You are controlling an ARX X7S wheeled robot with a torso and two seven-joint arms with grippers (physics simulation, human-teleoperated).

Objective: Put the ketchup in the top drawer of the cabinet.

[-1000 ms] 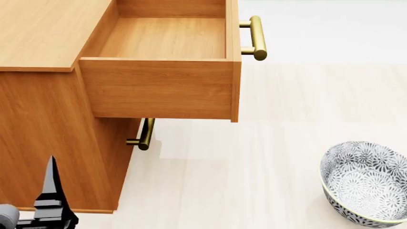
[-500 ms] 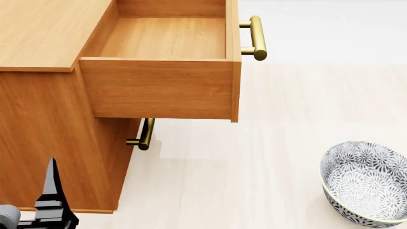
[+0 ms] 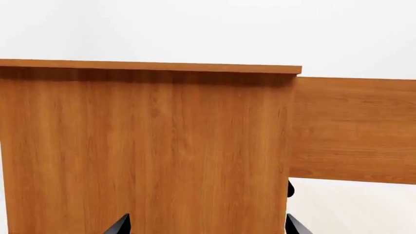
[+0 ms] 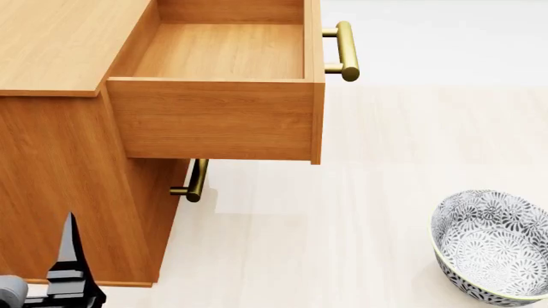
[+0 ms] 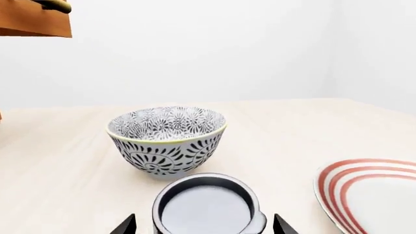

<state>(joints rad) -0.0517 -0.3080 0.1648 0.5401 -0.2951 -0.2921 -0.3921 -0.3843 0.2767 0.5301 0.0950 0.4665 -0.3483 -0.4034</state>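
Presently, the cabinet (image 4: 60, 167) is recorded at the left of the head view, orange-brown wood grain, flat top. The top drawer (image 4: 224, 96) is seen pulled fully out and empty, its brass bar handle (image 4: 344, 50) on the front face. A lower drawer handle (image 4: 196, 181) is noted beneath it, that drawer shut.

The ketchup (image 5: 206, 209) is located on the pale wooden tabletop, upright, its silver top seen from above in the right wrist view, between the two dark fingertips of the right gripper (image 5: 204, 225); the jaws are spread to either side of the can, and contact cannot be made out. The can is outside the head view.

A patterned bowl (image 5: 167, 139) is listed just beyond the can, apart from it. A red-ringed plate (image 5: 373, 195) is catalogued to one side.

The left gripper (image 3: 206, 225) is held facing the cabinet side panel, fingertips parted, nothing between them.
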